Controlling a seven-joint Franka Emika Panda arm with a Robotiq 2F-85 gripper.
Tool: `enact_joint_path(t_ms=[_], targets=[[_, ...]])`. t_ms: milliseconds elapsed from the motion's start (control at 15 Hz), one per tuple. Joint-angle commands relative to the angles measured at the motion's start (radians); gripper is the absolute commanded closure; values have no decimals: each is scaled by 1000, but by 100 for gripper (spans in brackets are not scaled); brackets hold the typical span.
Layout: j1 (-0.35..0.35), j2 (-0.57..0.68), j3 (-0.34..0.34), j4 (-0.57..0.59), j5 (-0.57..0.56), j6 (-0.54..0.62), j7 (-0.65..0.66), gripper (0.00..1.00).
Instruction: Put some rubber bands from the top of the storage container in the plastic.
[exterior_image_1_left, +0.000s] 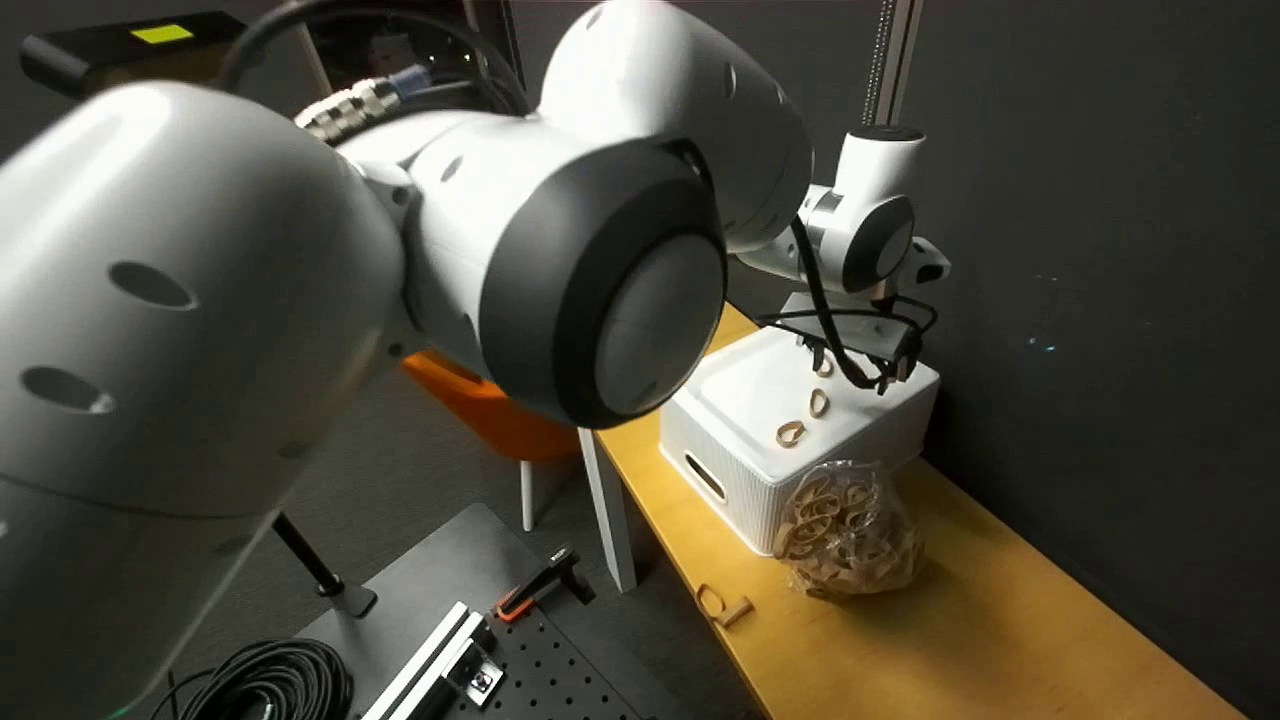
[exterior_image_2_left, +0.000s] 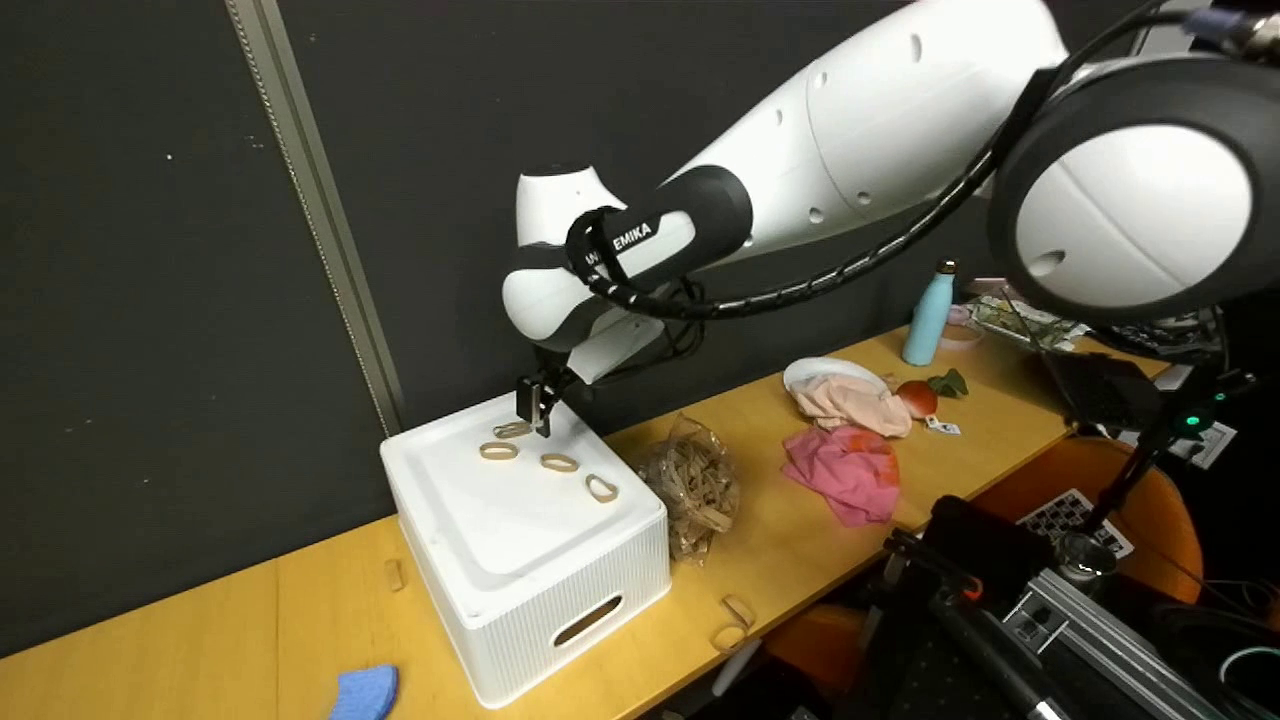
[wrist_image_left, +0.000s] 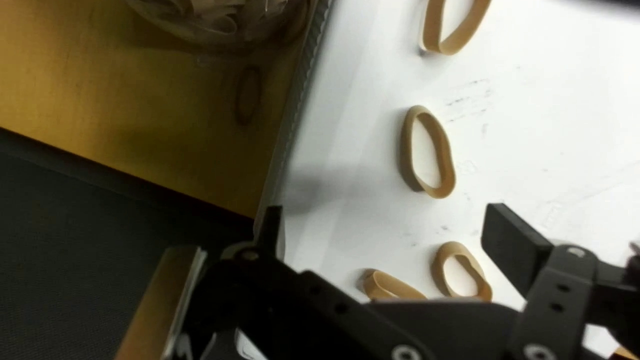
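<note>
Four rubber bands (exterior_image_2_left: 498, 457) are sitting on the lid of the white storage box (exterior_image_2_left: 510, 525), and the clear plastic bag (exterior_image_1_left: 850, 545) they should end up in is down on the wooden table (exterior_image_1_left: 1020, 600) just beside the box, already bulging with more. Couple of strays (exterior_image_1_left: 738, 612) near the table edge too. Robotiq gripper (wrist_image_left: 385, 225) is over the lid, jaws spread wide, nothing pinched, so I'd guess it's lining up a pick.

What'd worry me: those loops are thin and low. Come in too shallow and the fingers just close on air; go too deep and the tips jam on the lid and shove the box, maybe into the bag. Honestly can't judge fingertip height from the wrist view. Also, one finger is out by the lid's rim, so a sloppy close could drag a loop along or flick it over the side. Then there's the drop: if the bag's film is folded over its mouth, a band could snag on the plastic and slide off onto the table.
</note>
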Motion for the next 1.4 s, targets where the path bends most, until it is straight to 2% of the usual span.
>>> enact_joint_path(t_ms=[0,533,933,1333], targets=[[0,154,8,239,-7,-89,-47,0],[24,349,-1,573,-13,-229,-95,0],[29,419,2,664,-12,-246,-127,0],[59,503,-6,777,-22,-210,-161,0]])
